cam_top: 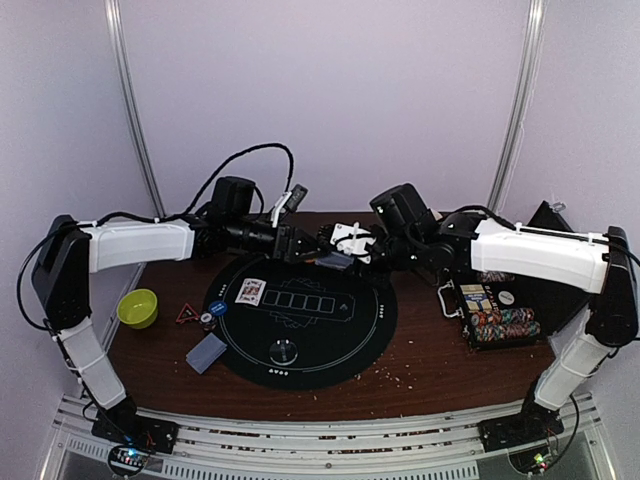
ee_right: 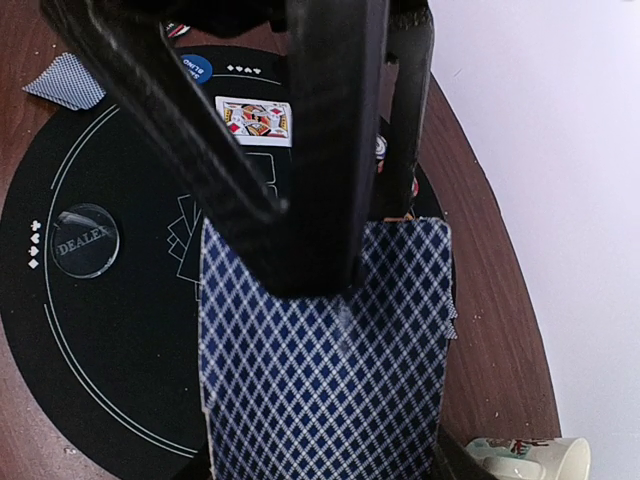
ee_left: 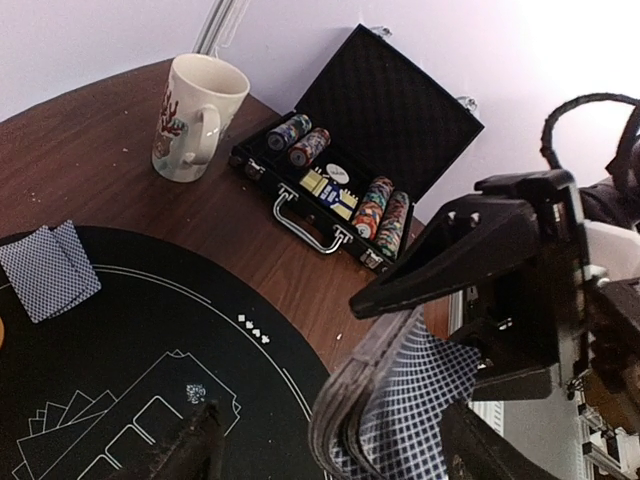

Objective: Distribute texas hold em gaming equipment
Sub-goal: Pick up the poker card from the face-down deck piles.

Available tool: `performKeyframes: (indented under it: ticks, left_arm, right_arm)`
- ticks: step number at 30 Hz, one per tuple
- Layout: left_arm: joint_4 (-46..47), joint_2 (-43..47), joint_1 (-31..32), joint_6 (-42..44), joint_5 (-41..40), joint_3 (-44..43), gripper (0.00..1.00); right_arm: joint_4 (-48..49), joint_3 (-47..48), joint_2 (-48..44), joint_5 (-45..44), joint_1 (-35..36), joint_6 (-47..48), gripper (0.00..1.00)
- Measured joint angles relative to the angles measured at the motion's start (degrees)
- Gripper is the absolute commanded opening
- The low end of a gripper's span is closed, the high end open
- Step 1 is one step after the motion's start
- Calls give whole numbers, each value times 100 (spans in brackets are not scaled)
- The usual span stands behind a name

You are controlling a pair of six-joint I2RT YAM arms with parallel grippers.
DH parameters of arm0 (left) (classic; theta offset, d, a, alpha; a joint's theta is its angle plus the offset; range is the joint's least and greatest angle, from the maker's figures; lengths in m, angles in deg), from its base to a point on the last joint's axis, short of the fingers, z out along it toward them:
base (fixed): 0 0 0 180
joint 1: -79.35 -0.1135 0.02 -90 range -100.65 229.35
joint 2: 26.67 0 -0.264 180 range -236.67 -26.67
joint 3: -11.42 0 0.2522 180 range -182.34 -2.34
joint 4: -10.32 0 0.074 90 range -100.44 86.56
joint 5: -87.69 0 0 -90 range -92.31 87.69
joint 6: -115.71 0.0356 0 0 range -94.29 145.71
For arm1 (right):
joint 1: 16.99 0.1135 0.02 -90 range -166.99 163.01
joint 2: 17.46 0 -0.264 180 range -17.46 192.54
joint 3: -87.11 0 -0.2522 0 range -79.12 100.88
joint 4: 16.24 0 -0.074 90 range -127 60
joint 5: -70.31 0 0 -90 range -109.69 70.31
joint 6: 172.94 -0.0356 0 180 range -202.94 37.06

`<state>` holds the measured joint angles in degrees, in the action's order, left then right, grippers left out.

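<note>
- Both arms meet over the far edge of the round black mat (cam_top: 345, 340). The deck (ee_right: 330, 370) hangs in the air there, off the bench, between the two hands.
- The right hand (ee_right: 350, 250) is closed on the deck. Its fingers clamp one short end, and the blue-diamond back faces its wrist camera.
- The left hand (ee_left: 335, 450) is open, with one finger on either side of the deck's free end. I cannot tell whether either finger touches the cards.
- Key relation: the deck's long axis runs from the right hand's clamp out toward the left hand, and the free end points into the left hand's gap. The left wrist view shows the stack edge-on, bowed and slightly fanned.
- Already on the mat: one face-up card (cam_top: 250, 291) at its left side, and a pair of face-down cards (cam_top: 207, 352) overhanging its near-left edge.
- The striped chips sit in the open case (cam_top: 497, 315), off the mat's right edge and untouched.
- My reading is that the left hand takes the next card. It is the nearer hand to the free end and to the printed card boxes at the mat's centre.
- Risk, as I judge it: because the stack is bowed, closing the left hand could pinch several cards instead of one.
</note>
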<state>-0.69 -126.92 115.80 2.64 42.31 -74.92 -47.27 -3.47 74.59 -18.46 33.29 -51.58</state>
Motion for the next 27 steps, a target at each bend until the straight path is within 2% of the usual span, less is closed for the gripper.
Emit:
performKeyframes:
  ticks: [2,8,15,27]
  left_arm:
    - [-116,-83,42,68,-94,-70,74]
    - [-280,-144,81,138,-413,-223,55]
    - [-527,-142,92,415,-485,-308,48]
    - [-1119,122,111,977,-977,-308,44]
  right_arm:
    - [13,17,0,15,13,0,47]
    - [24,17,33,50,55,0,47]
    - [24,17,44,44,70,0,47]
    - [20,17,44,4,74,7,47]
